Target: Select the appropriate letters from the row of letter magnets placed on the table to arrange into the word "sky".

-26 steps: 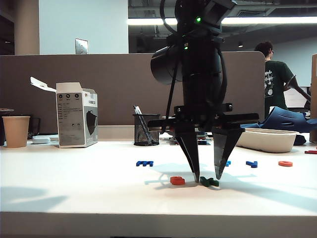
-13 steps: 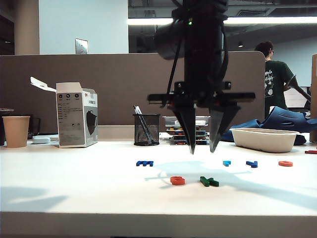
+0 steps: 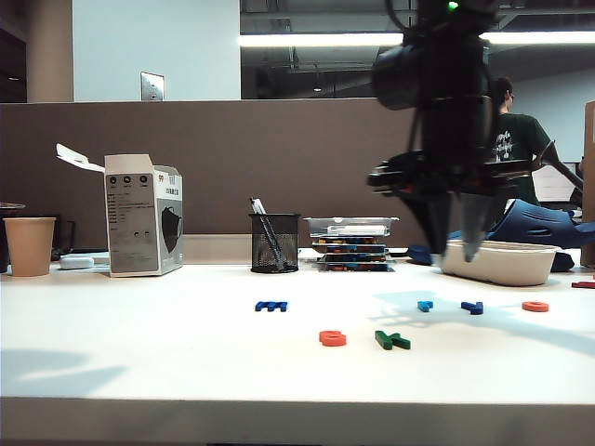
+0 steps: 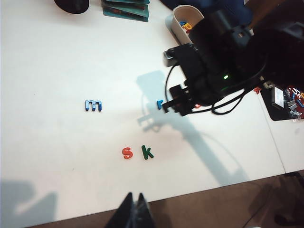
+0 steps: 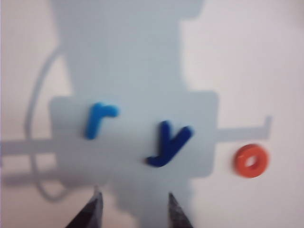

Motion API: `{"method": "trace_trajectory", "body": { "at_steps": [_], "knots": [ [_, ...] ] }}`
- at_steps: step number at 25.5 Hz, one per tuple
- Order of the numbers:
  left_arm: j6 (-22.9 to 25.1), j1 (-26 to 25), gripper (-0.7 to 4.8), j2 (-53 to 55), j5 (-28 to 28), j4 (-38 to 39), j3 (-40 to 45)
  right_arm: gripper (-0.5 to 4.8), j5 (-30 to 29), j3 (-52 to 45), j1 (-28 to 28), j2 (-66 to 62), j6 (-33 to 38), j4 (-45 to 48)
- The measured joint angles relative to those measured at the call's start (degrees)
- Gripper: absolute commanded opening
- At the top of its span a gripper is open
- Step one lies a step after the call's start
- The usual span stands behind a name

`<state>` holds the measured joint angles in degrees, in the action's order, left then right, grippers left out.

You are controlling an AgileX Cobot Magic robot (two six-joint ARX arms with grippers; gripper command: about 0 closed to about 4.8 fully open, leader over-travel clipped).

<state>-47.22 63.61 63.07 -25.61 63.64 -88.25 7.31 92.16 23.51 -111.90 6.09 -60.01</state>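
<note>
Right end effector [image 5: 133, 205] spread, empty, hanging above y [image 5: 168, 144]; y just ahead of fingertips, between r [image 5: 97, 119] and ring [image 5: 251, 160], stem slanted. Left end effector [image 4: 134, 213] pressed together, parked off counter [image 4: 57, 161] edge, well apart from y. s [image 4: 127, 153], k [image 4: 147, 152] side by side nearer front.
</note>
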Motion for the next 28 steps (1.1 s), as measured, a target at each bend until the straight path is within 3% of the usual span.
{"method": "trace_trajectory", "body": {
  "at_steps": [6, 14, 28],
  "knots": [
    [0.0, 0.0, -0.04, 0.0, 0.0, 0.0, 0.0, 1.66, -5.7, 0.0, -5.1, -0.4, -6.5, 3.4],
    [0.0, 0.0, -0.04, 0.0, 0.0, 0.0, 0.0, 1.56, -7.6, 0.0, -6.4, -1.3, -15.1, 5.0],
    [0.0, 0.0, -0.04, 0.0, 0.0, 0.0, 0.0, 1.56, -8.7, -0.2, -6.5, -5.6, -16.7, 4.5]
  ]
}}
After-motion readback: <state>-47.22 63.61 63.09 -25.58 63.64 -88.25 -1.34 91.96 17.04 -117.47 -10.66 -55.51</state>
